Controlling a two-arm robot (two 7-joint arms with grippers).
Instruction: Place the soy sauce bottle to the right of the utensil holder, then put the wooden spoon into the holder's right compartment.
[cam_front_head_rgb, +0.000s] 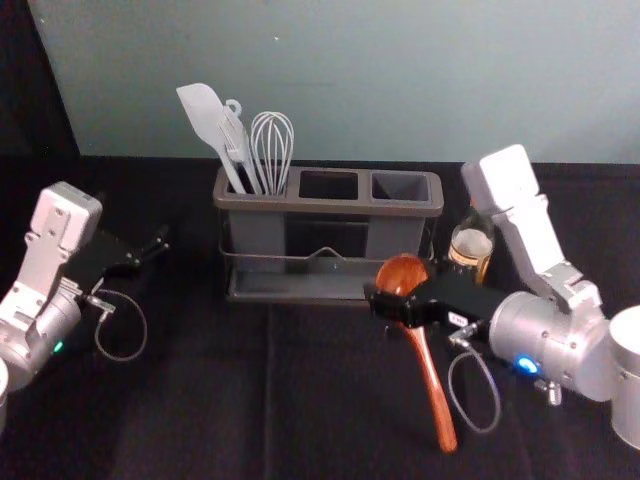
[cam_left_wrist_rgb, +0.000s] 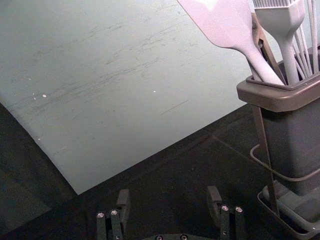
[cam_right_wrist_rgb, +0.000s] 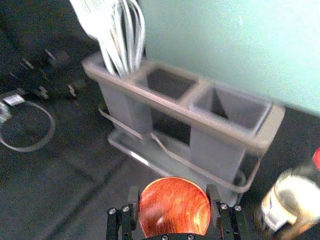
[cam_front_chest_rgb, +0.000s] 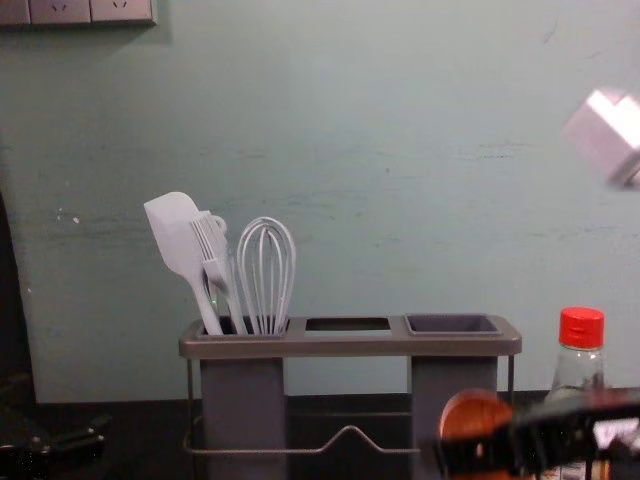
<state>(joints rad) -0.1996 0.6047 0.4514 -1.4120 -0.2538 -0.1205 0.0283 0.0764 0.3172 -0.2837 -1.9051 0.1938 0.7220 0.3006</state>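
While the right arm reaches in from the right, low over the near side of the holder, its gripper (cam_front_head_rgb: 395, 306) points left and is closed on the wooden spoon (cam_front_head_rgb: 437, 395) at the bowl, one finger on each side. The bowl lies toward the far side and the handle slants nearer and slightly right; whether its end touches the tabletop (cam_front_head_rgb: 190, 400) I cannot tell. The left gripper (cam_front_head_rgb: 150, 252) is parked left of the holder, fingers spread wide with nothing between them.

In the chest view the spoon's bowl comes in front of the right compartment (cam_front_chest_rgb: 455, 385), and the soy sauce bottle (cam_front_chest_rgb: 581, 328) shows its red cap, upright to the right of the utensil holder (cam_front_chest_rgb: 350, 345). From the head view, the bottle's label shows just beyond the right arm, and the spoon's long handle is in plain sight. The chest view also takes in wall sockets (cam_front_chest_rgb: 75, 10) at the upper left.

Of the holder's three openings, the left compartment (cam_front_chest_rgb: 243, 400) carries a pale spatula (cam_front_chest_rgb: 178, 235), a brush (cam_front_chest_rgb: 213, 250) and a whisk (cam_front_chest_rgb: 266, 270), all leaning up past the rim. Under the middle opening (cam_front_chest_rgb: 347, 325) the wall shows through the frame. The right compartment is open-topped, its inner walls bare.
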